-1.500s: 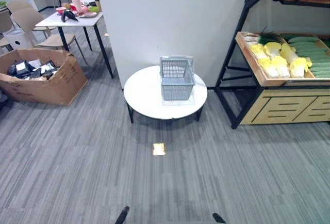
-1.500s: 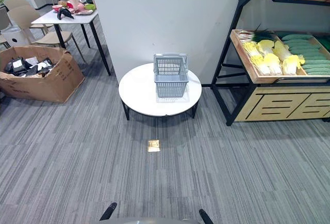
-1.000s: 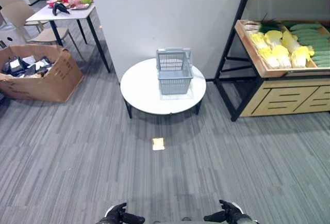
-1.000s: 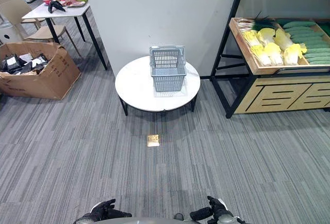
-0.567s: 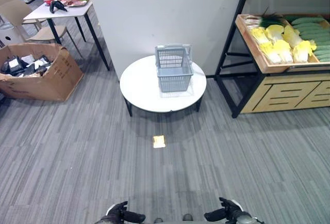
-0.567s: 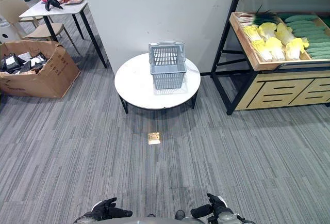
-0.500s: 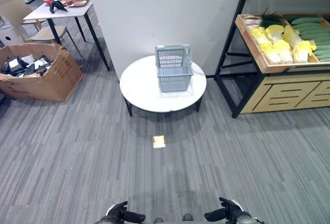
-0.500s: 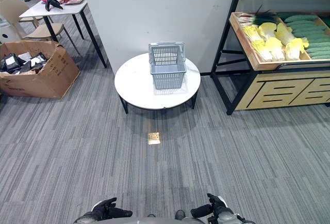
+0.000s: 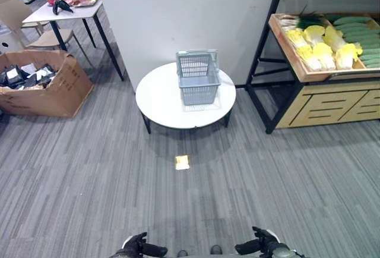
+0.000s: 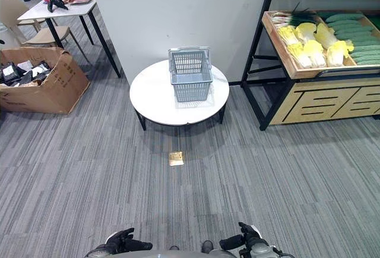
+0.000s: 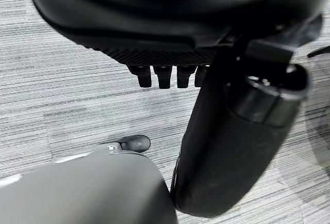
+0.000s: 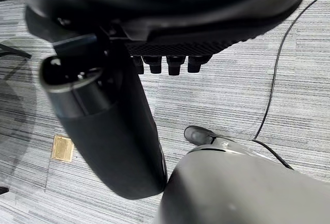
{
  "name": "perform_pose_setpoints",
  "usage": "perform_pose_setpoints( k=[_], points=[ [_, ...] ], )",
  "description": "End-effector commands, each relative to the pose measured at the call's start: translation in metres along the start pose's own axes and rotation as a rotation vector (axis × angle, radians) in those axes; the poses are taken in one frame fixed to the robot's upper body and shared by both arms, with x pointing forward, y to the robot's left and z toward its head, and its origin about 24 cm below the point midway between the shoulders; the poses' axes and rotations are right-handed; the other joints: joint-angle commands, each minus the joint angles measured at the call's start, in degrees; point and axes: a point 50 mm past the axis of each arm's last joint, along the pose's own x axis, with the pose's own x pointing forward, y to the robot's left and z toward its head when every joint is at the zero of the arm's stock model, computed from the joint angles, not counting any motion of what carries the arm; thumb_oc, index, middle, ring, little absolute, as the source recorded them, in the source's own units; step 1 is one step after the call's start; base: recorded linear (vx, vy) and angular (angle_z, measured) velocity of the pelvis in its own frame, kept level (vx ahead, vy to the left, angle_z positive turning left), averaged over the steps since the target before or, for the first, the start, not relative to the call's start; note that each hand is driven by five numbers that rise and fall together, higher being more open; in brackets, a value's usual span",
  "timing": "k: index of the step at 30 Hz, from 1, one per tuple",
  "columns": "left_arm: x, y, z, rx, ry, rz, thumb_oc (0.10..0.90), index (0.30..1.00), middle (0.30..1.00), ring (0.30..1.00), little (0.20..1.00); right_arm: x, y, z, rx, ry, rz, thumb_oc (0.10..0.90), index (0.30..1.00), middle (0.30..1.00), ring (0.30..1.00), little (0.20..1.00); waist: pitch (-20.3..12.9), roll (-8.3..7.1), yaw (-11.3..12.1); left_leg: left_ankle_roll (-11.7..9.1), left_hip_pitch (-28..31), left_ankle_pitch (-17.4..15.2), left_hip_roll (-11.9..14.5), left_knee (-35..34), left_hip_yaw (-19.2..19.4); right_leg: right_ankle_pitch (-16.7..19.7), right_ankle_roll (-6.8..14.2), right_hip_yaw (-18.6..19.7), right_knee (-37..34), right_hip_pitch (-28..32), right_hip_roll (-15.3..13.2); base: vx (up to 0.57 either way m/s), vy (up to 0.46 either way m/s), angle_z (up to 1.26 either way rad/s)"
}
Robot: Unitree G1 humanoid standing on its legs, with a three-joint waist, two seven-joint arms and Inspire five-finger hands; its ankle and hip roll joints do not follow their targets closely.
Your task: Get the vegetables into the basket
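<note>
Right now the job looks to be at its very start, the approach step, with nothing picked up. Nearest, along the bottom edge of the head views, the left hand point(image 9: 141, 248) sits at lower left and the right hand point(image 9: 261, 247) at lower right, both low and holding nothing; in each wrist view the fingers point(image 11: 161, 75) hang relaxed with the thumb standing out over bare grey carpet. Just beyond them, mid-frame, a small yellowish floor plate point(image 9: 182, 162) lies on the carpet. Farther up, at centre, the grey slatted basket point(image 9: 198, 77) stands upright and seemingly empty on the round white table point(image 9: 160, 103), its handle folded back toward the wall. At upper right, well apart from the table, the vegetables point(image 9: 323, 49) lie in a tilted wooden crate point(image 9: 287, 49) on a black-framed shelf: pale yellow cabbages, with dark green cucumbers point(image 9: 358, 23) past them. At far left sits a cardboard box point(image 9: 54, 95).

The next move, I judge, is to close on the shelf and reach a cabbage.
</note>
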Motion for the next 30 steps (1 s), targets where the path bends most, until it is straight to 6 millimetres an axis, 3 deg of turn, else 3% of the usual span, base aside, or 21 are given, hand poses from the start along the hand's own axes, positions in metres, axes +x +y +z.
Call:
perform_pose_setpoints(
  k=[1,3,5,7,8,9,11,13,14,16,17,18,19,20,21,22,25,26,27,28,30],
  points=[
    [0.002,-0.015,0.005,0.030,0.014,-0.040,0.900,1.000,1.000,1.000,1.000,-0.006,-0.009,-0.038,-0.066,0.145,-0.010,0.900,1.000,1.000,1.000,1.000,0.9,0.11,-0.4,-5.5,-1.4,2.5,5.6,0.1,1.9,-2.0,6.1,-1.3,1.8,-0.1,-4.1,0.05,-0.101,0.01],
    [0.002,-0.013,0.012,-0.023,-0.018,-0.029,0.900,1.000,1.000,1.000,1.000,-0.006,-0.010,-0.036,-0.072,0.135,-0.014,0.900,1.000,1.000,1.000,1.000,1.7,-0.36,-0.4,-5.8,-3.6,1.5,5.8,4.4,1.4,-2.5,5.5,-1.1,2.3,-0.5,-4.0,0.01,-0.145,0.01],
    [0.002,-0.010,0.016,-0.105,-0.036,-0.008,0.900,1.000,1.000,1.000,1.000,-0.006,-0.012,-0.038,-0.075,0.134,-0.021,0.900,1.000,1.000,1.000,1.000,3.2,-1.32,-0.1,-6.9,-8.5,2.3,5.7,15.8,0.9,-2.7,4.6,-1.1,2.6,-0.3,-4.0,-0.01,-0.200,0.17],
    [0.003,-0.011,0.032,-0.147,-0.096,-0.017,0.900,1.000,1.000,1.000,1.000,-0.008,-0.022,-0.042,-0.036,0.144,-0.051,0.900,1.000,1.000,1.000,1.000,6.1,-2.72,0.9,-7.0,-16.7,6.6,4.5,29.4,-0.2,-3.4,3.2,-1.3,3.7,0.6,-4.5,0.10,-0.195,0.27],
    [0.003,-0.011,0.035,-0.148,-0.109,-0.022,0.900,1.000,1.000,1.000,1.000,-0.008,-0.024,-0.043,-0.032,0.153,-0.057,0.900,1.000,1.000,1.000,1.000,6.1,-2.47,0.9,-6.6,-18.1,6.5,4.4,28.0,1.0,-4.0,3.0,-1.5,4.1,0.8,-4.5,0.39,-0.033,0.04],
    [0.003,-0.013,0.039,-0.129,-0.128,-0.037,0.900,1.000,1.000,1.000,1.000,-0.010,-0.028,-0.051,-0.006,0.179,-0.065,0.900,1.000,1.000,1.000,1.000,5.5,-1.98,1.8,-5.6,-19.5,5.5,4.4,17.8,3.1,-5.8,3.7,-0.7,3.5,3.0,-4.1,0.46,0.071,0.01],
    [0.002,-0.015,0.035,-0.160,-0.122,-0.034,0.900,1.000,1.000,1.000,1.000,-0.011,-0.031,-0.054,0.018,0.188,-0.076,0.900,1.000,1.000,1.000,1.000,5.4,-1.03,3.0,-6.1,-21.4,9.0,4.5,6.7,2.6,-7.2,4.3,-0.2,2.9,5.3,-3.4,0.45,0.090,-0.35],
    [0.002,-0.015,0.034,-0.178,-0.123,-0.026,0.900,1.000,1.000,1.000,1.000,-0.011,-0.034,-0.052,0.017,0.180,-0.089,0.900,1.000,1.000,1.000,1.000,5.2,-0.51,3.9,-7.2,-23.7,11.2,4.9,0.0,1.0,-8.8,4.8,0.9,2.4,7.4,-3.5,0.37,0.088,-0.52],
    [0.002,-0.014,0.033,-0.156,-0.121,-0.019,0.900,1.000,1.000,1.000,1.000,-0.011,-0.036,-0.049,0.007,0.176,-0.093,0.900,1.000,1.000,1.000,1.000,4.8,-0.12,4.2,-8.1,-26.4,11.3,5.8,0.0,0.7,-9.6,5.1,1.8,2.0,8.8,-3.7,0.40,0.124,-0.06],
    [0.002,-0.012,0.025,-0.116,-0.092,-0.007,0.900,1.000,1.000,1.000,1.000,-0.011,-0.037,-0.049,-0.007,0.178,-0.089,0.900,1.000,1.000,1.000,1.000,3.8,0.30,4.5,-9.1,-26.1,14.0,7.4,0.0,3.5,-10.5,5.5,3.4,1.8,11.6,-4.3,0.49,0.150,-0.43],
    [0.003,-0.026,0.032,-0.063,-0.089,-0.042,0.900,1.000,1.000,1.000,1.000,-0.009,-0.029,-0.044,-0.005,0.171,-0.066,0.900,1.000,1.000,1.000,1.000,2.6,0.08,4.4,-8.6,-25.1,13.9,8.0,0.0,4.3,-11.0,5.7,4.4,1.5,12.8,-4.2,0.73,0.234,-0.74],
    [0.003,-0.019,0.025,-0.127,-0.060,0.004,0.900,1.000,1.000,1.000,1.000,-0.008,-0.027,-0.042,-0.027,0.158,-0.066,0.900,1.000,1.000,1.000,1.000,1.4,-0.23,5.6,-8.9,-23.9,17.4,8.4,0.0,5.8,-11.5,6.8,4.0,2.5,13.6,-5.7,0.85,0.294,-0.82],
    [0.003,-0.011,0.026,-0.189,-0.086,0.039,0.900,1.000,1.000,1.000,1.000,-0.006,-0.021,-0.034,-0.057,0.137,-0.057,0.900,1.000,1.000,1.000,1.000,0.2,-1.74,7.2,-7.5,-22.7,16.5,7.3,0.0,6.8,-7.5,9.0,3.7,6.2,12.1,-8.7,0.65,0.260,-0.67],
    [0.003,-0.012,0.026,-0.189,-0.086,0.039,0.900,1.000,1.000,1.000,1.000,-0.006,-0.021,-0.034,-0.057,0.138,-0.057,0.900,1.000,1.000,1.000,1.000,0.1,-1.64,7.3,-7.5,-22.8,16.5,7.5,0.0,6.8,-7.4,9.0,3.8,6.2,12.0,-8.6,0.77,0.301,-1.61],
    [0.003,-0.006,0.025,-0.052,-0.071,0.043,0.900,1.000,1.000,1.000,1.000,-0.002,-0.014,-0.017,-0.122,0.081,-0.038,0.900,1.000,1.000,1.000,1.000,-0.9,-3.73,8.5,-5.2,-19.2,14.0,5.3,0.0,9.1,4.3,12.5,3.5,14.0,8.9,-12.8,0.46,0.177,-1.49],
    [0.003,-0.006,0.025,-0.052,-0.071,0.043,0.900,1.000,1.000,1.000,1.000,-0.002,-0.015,-0.017,-0.122,0.081,-0.038,0.900,1.000,1.000,1.000,1.000,-1.0,-3.63,8.6,-5.3,-19.3,14.1,5.4,0.0,9.2,4.4,12.5,3.6,14.0,8.7,-12.7,0.60,0.274,-1.33],
    [0.003,-0.002,0.049,0.036,-0.152,0.040,0.900,1.000,1.000,1.000,1.000,0.000,-0.022,0.006,-0.132,0.002,-0.061,0.900,1.000,1.000,1.000,1.000,-0.4,-3.34,8.1,-1.4,-16.0,10.3,2.4,0.0,9.0,14.3,11.2,3.3,28.7,3.6,-14.9,0.31,0.267,-0.13],
    [0.003,-0.002,0.049,0.036,-0.152,0.040,0.900,1.000,1.000,1.000,1.000,0.000,-0.022,0.006,-0.132,0.002,-0.061,0.900,1.000,1.000,1.000,1.000,-0.4,-3.33,8.1,-1.4,-16.0,10.3,2.5,0.0,9.0,14.3,11.2,3.3,28.7,3.6,-14.9,0.35,0.351,0.36],
    [0.003,0.001,0.053,0.055,-0.157,0.045,0.900,1.000,1.000,1.000,1.000,0.000,-0.025,0.010,-0.078,-0.015,-0.078,0.900,1.000,1.000,1.000,1.000,1.2,-2.10,6.1,0.2,-12.6,8.3,1.2,0.0,7.0,14.7,9.3,3.4,37.8,-1.0,-14.4,0.43,0.359,0.66],
    [0.003,0.001,0.053,0.062,-0.152,0.043,0.900,1.000,1.000,1.000,1.000,0.000,-0.022,0.007,-0.033,-0.012,-0.072,0.900,1.000,1.000,1.000,1.000,2.1,-0.95,4.7,1.1,-10.1,6.2,0.8,0.0,5.1,12.5,8.4,2.8,42.5,-4.9,-13.6,0.43,0.356,0.81],
    [0.003,0.003,0.053,0.066,-0.152,0.046,0.900,1.000,1.000,1.000,1.000,0.000,-0.021,0.006,-0.032,-0.015,-0.070,0.900,1.000,1.000,1.000,1.000,2.8,-0.74,4.1,1.3,-8.8,5.4,0.5,0.0,4.5,10.6,8.1,1.4,43.7,-7.1,-14.6,0.26,0.128,0.91]
  ],
)
